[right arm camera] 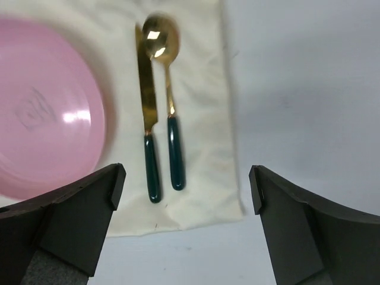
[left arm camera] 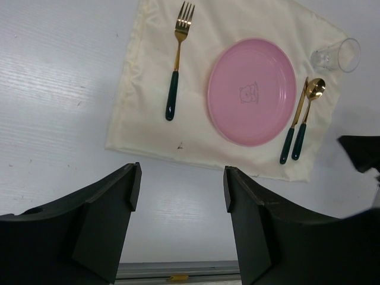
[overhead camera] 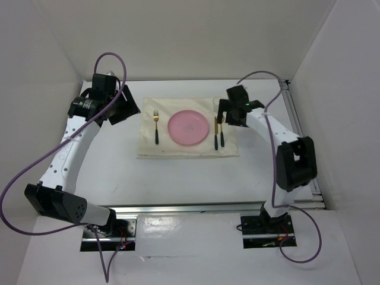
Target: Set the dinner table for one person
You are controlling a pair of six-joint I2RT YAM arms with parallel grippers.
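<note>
The white dinner table (overhead camera: 178,178) holds a cream cloth (overhead camera: 148,148). On the cloth lie a pink plate (overhead camera: 188,127) in the middle, a gold fork with a green handle (overhead camera: 156,126) to its left, and a knife (overhead camera: 216,132) and spoon (overhead camera: 221,135) to its right. A clear glass (left arm camera: 336,56) sits at the cloth's far right corner. My left gripper (overhead camera: 122,107) is open and empty, raised over the table left of the cloth. My right gripper (overhead camera: 224,116) is open and empty, above the knife (right arm camera: 146,113) and spoon (right arm camera: 169,119).
Metal rails run along the table's near edge (overhead camera: 208,208) and right edge (overhead camera: 297,119). White walls close in the back and both sides. The two arm bases (overhead camera: 107,228) are bolted in front of the near rail.
</note>
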